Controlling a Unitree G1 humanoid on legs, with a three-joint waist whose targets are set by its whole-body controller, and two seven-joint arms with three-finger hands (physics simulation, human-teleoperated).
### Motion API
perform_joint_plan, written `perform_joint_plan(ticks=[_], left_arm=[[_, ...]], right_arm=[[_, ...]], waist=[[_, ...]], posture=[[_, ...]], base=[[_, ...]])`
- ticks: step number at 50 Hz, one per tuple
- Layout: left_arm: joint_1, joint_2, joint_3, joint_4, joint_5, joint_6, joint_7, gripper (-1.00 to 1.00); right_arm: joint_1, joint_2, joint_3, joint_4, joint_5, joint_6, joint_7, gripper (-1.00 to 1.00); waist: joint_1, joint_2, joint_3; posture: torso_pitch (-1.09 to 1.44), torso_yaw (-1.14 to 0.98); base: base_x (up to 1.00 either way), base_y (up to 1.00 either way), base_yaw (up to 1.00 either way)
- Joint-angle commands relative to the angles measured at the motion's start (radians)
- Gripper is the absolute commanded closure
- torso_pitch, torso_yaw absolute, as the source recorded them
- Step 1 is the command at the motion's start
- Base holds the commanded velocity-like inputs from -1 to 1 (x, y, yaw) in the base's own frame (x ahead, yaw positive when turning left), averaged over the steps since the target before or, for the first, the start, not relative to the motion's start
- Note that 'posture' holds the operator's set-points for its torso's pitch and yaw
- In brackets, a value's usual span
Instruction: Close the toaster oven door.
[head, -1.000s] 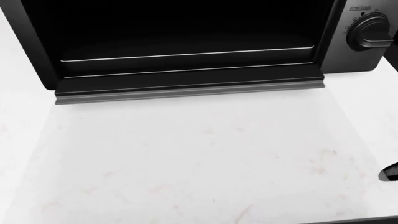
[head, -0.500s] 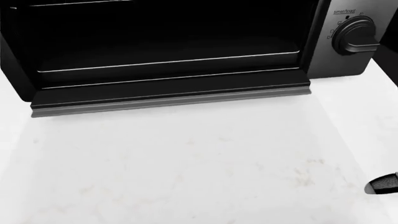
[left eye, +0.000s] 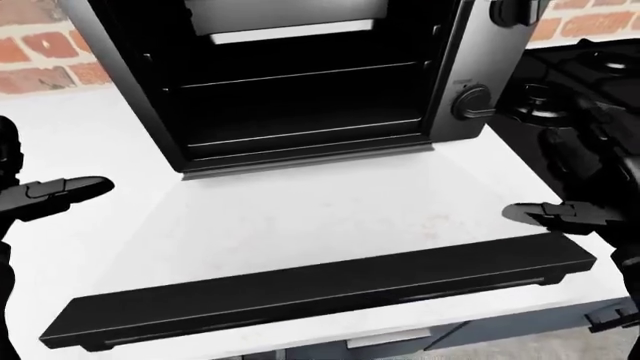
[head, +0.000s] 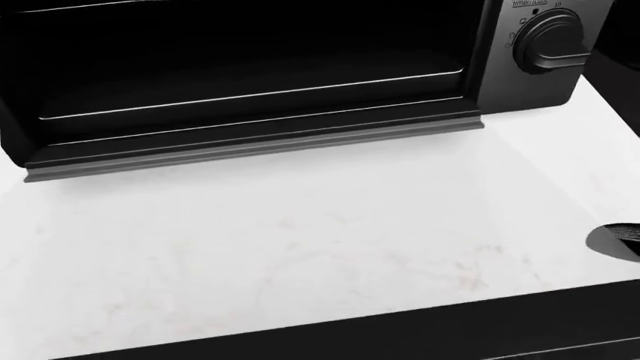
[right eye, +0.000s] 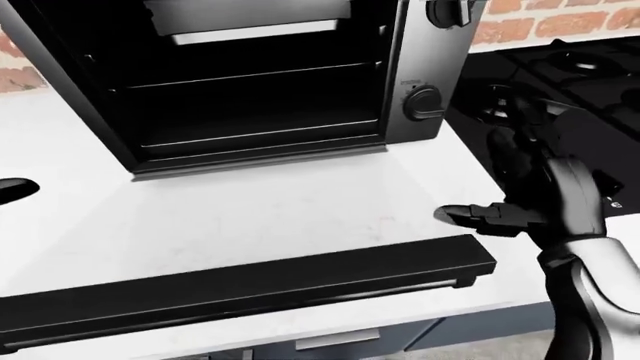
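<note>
Toaster oven (left eye: 300, 82) on a white surface (left eye: 90, 142), cavity facing the viewer. Its door (left eye: 330, 225) is partly raised, long axis left to right, with the black handle bar (left eye: 320, 296) along the near edge. Left hand (left eye: 45, 196) hangs left of the door and right hand (right eye: 525, 214) hangs right of it; fingers (right eye: 470, 216) extended, gripping nothing. Control knob (left eye: 472, 102) sits on the right panel.

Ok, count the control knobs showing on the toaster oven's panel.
2. The lower knob sits on the toaster oven's right-hand panel, above the cavity's floor. The upper knob is cut off by the left-eye view's top edge. More may lie above, out of view.
</note>
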Motion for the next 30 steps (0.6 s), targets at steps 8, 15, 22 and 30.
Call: perform_joint_plan(ticks=[8, 15, 22, 30], left_arm=[[-0.024, 0.038, 0.027, -0.022, -0.011, -0.026, 0.010, -1.00], [-0.022, 0.045, 0.030, -0.012, -0.015, -0.034, 0.016, -1.00], [-0.021, 0.049, 0.031, -0.004, -0.007, -0.041, 0.017, -1.00], [-0.021, 0.049, 0.030, 0.000, -0.004, -0.045, 0.015, -1.00]], right_arm=[[-0.045, 0.014, 0.091, -0.183, 0.215, 0.005, -0.007, -1.00], [-0.070, 0.024, 0.082, -0.202, 0.325, 0.077, -0.122, -1.00], [-0.080, 0.003, 0.097, -0.221, 0.428, 0.099, -0.240, -1.00], [-0.095, -0.016, 0.097, -0.238, 0.567, 0.134, -0.373, -1.00]], waist=[[0.007, -0.013, -0.032], [0.001, -0.008, -0.030], [0.001, -0.008, -0.028], [-0.001, -0.014, -0.030]], posture=[[0.00, 0.00], [0.00, 0.00], [0.00, 0.00], [0.00, 0.00]], base=[[0.00, 0.00, 0.00], [0.00, 0.00, 0.00], [0.00, 0.00, 0.00], [0.00, 0.00, 0.00]])
